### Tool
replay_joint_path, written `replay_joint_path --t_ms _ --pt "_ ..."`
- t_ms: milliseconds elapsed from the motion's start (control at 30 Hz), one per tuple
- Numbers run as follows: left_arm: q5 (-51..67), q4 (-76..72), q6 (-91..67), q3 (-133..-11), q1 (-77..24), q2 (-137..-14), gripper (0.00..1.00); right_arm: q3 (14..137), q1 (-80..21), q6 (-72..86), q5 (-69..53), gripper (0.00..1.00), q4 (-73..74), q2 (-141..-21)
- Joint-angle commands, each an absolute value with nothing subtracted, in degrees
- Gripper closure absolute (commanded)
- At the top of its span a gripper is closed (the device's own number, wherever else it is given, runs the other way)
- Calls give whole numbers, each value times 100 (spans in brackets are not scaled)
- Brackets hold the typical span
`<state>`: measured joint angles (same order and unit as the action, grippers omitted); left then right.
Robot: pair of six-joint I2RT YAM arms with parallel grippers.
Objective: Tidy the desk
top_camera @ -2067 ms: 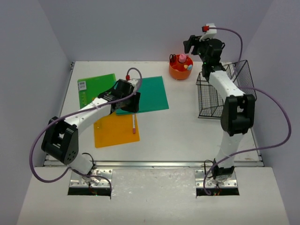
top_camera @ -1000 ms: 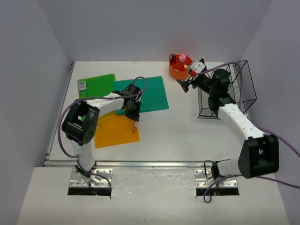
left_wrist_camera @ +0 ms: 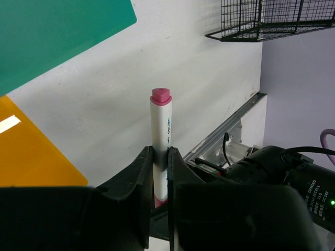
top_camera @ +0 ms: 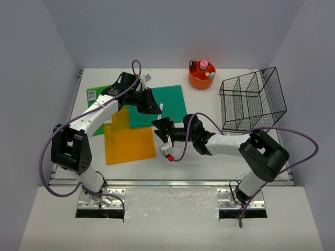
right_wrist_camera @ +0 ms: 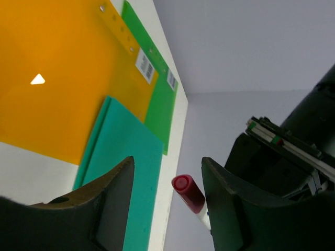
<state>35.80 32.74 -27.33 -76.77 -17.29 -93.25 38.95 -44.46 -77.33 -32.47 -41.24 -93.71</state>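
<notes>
The left gripper [left_wrist_camera: 159,151] pinches the white marker [left_wrist_camera: 160,125] low on its barrel. Its jaws press on both sides, and the pink cap end projects forward. The right gripper [right_wrist_camera: 167,167] stands spread. In its wrist view the cap end sits between the two fingers [right_wrist_camera: 112,209] with space only on its left side, so it grips nothing.

The two grippers meet above the desk [top_camera: 209,151], the white tabletop between the lavender walls. They meet over the near right part of the teal folder [top_camera: 175,104]. The orange folder [top_camera: 128,144] and the green folder [top_camera: 100,89] lie to the left, overlapping. The black wire basket [top_camera: 251,104] stands at the right and the orange cup [top_camera: 201,77] at the far edge.

Judged step: hand-over of the marker from the left gripper to the right.

Hazards:
1. Shallow hold. Only the cap end lies between the right jaws. A grip there could let the marker pivot or slide out.
2. Off-centre closing. The cap sits nearer one finger, which would touch first and lever the marker against the left grip.
3. Early release. If the left jaws part before the right hold is firm, the marker drops onto the folder and may roll.
4. Collision. The grippers are close together, so any further approach risks contact.
</notes>
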Motion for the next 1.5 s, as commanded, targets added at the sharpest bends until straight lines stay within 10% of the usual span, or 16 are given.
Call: replay_joint_path --t_ms 0,233,367,467,533,967,1467 --pt "3769 3326 -2656 -7734 -1621 -9304 100 4231 -4489 -8010 -2510 48 -5400 -9677" --pt "3778 3366 -2664 -7721 -1512 -9402 100 4351 -4491 -7962 -2319 98 -5672 -9782" --pt "3727 3287 -2804 -7616 -1388 -9422 95 4263 -4491 -7848 -2303 100 -5928 -9738" --pt "3636 3201 -2944 -7544 -1265 -9401 24 4281 -4485 -7336 -2220 100 -5825 -9506" --pt "3553 3148 -2998 -7535 -1192 -9381 0 4381 -4455 -6859 -2125 100 -5625 -9411" --pt "2608 2858 -2725 -8000 -600 -9146 0 8388 -1303 77 -1214 100 -3057 -10088" --pt "1695 3117 -1880 -7989 -418 -9270 0 13354 -104 2002 -439 100 -2327 -14235"
